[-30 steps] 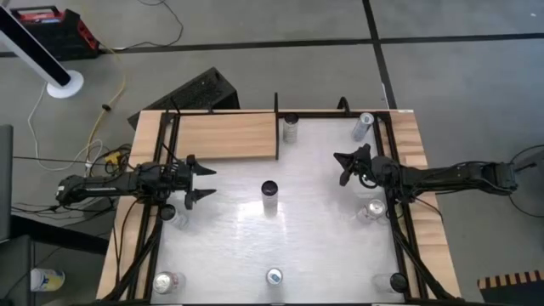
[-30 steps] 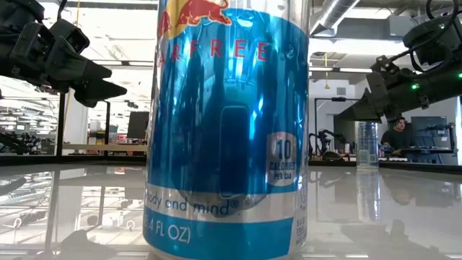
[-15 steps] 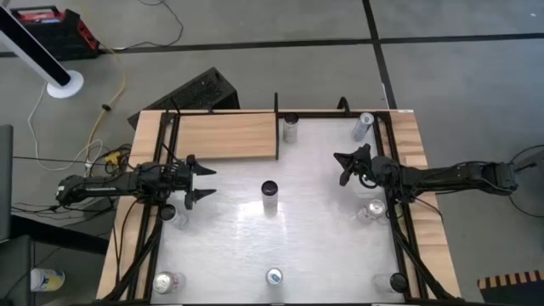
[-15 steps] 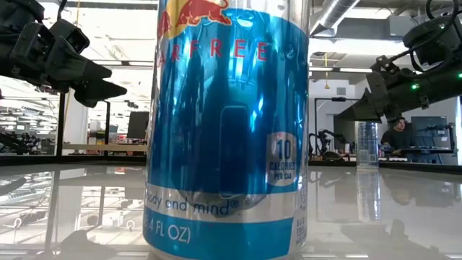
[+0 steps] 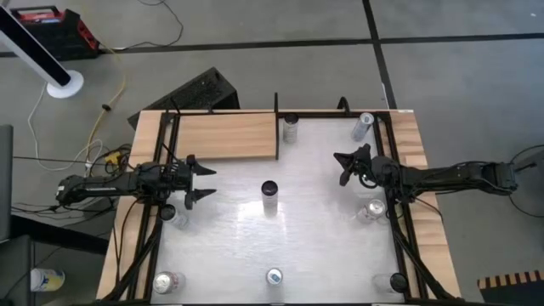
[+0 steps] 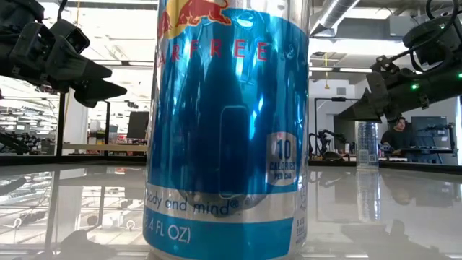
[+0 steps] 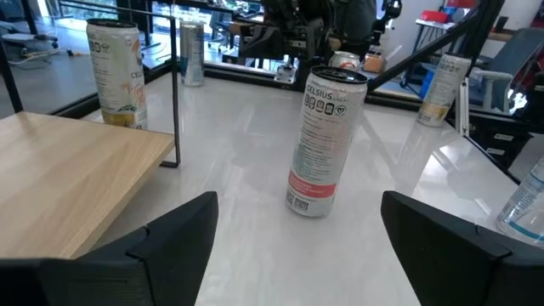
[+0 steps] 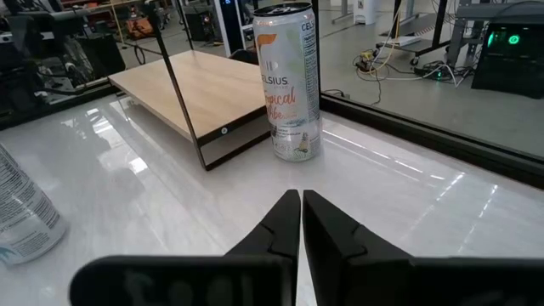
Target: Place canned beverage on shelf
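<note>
Left end effector [image 5: 201, 179] is held with its fingers spread wide above the worktop [image 5: 323, 246], nothing between them. Ahead of it, a Celsius can [image 7: 325, 142] is seen upright mid-worktop. The shelf [image 5: 225, 136] is set at the far left corner. Right end effector [image 5: 343, 168] is held clenched and empty, near a second can [image 8: 289, 82] beside the shelf.

Two slender matt-black jointed arms, each ending in a black two-finger gripper with tapered, wedge-shaped fingers [image 8: 280, 229]. Black cables loop beside the right wrist, and a small green light glows on that arm's housing in the low view
</note>
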